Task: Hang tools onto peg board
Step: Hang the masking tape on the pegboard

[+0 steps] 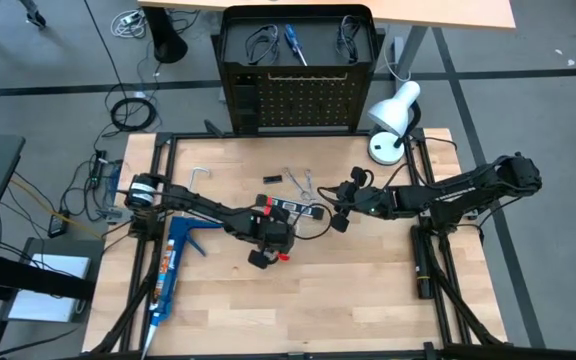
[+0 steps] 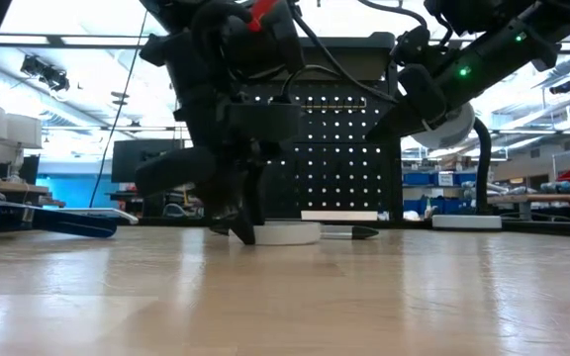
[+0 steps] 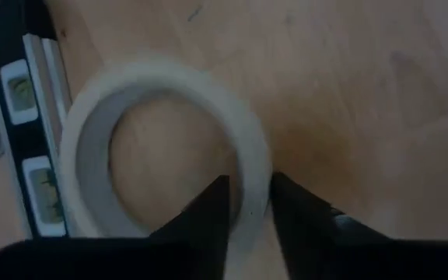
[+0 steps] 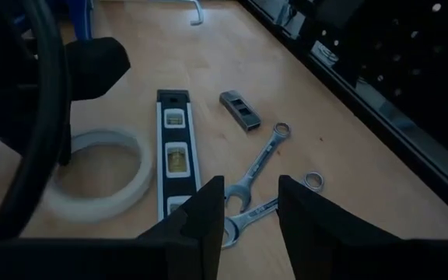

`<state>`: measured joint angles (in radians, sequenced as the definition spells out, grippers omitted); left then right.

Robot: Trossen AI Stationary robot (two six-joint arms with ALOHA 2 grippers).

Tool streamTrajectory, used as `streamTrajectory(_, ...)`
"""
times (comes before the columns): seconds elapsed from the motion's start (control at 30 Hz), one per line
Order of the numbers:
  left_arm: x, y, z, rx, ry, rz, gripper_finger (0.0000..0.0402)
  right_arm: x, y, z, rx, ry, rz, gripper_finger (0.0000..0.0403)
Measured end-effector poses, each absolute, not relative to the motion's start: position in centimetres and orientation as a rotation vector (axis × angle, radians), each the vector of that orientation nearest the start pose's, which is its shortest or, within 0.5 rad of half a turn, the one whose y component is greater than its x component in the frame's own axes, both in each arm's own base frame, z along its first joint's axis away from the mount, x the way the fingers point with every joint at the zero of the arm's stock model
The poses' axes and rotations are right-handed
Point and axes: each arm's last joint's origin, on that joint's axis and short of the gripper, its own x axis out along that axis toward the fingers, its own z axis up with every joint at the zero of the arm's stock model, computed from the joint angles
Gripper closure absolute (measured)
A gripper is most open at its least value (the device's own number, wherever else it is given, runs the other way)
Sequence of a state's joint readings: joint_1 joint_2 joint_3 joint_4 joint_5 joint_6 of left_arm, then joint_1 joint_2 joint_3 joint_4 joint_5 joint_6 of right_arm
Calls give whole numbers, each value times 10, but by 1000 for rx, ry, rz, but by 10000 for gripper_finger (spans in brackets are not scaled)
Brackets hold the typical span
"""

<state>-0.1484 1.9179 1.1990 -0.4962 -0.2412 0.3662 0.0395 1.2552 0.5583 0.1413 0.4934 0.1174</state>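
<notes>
Two grippers over the bench [image 1: 368,300], left low and right higher, near its middle. Left gripper [image 3: 247,183] — pinched on the wall of the white tape ring [image 3: 162,74], one finger inside the hole, the other outside. Ring lying flat on the wood, just beside the black strip with white marks [image 4: 176,148], well short of the peg board [image 1: 298,105] standing upright at the far edge. Right gripper [image 4: 251,183] open and empty, hovering over the silver wrenches [image 4: 263,159].

Likely trouble on the lift: only a thin bite on a curved wall, so could let the ring swing or twist about the fingers and drop. Could also drag the strip along, close as it lies. Crowded too — could knock one arm against the other.

Ring: smooth, pale, round, low-walled, with a wide open centre fit for a peg. Strip: long, straight, hard-edged, pale windows set in a row. Wrenches: slim bright metal, closed ring at one end, open fork at the other, side by side. Bench: light wood, fine grain. Peg board: dark metal, regular rows of small holes.
</notes>
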Motion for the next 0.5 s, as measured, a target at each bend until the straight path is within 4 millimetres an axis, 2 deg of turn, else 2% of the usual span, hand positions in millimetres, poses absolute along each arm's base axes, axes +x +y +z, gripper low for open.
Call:
streamTrajectory(0.1,363,-50,146,565,1211,-136,379,244,-4,194,-38,514,-473,277)
streamTrajectory(0.3,354,-59,145,729,1268,46,382,243,-4,194,-43,524,-482,277)
streamTrajectory(0.5,345,-62,151,986,1263,409,382,238,-6,201,-32,493,-543,277)
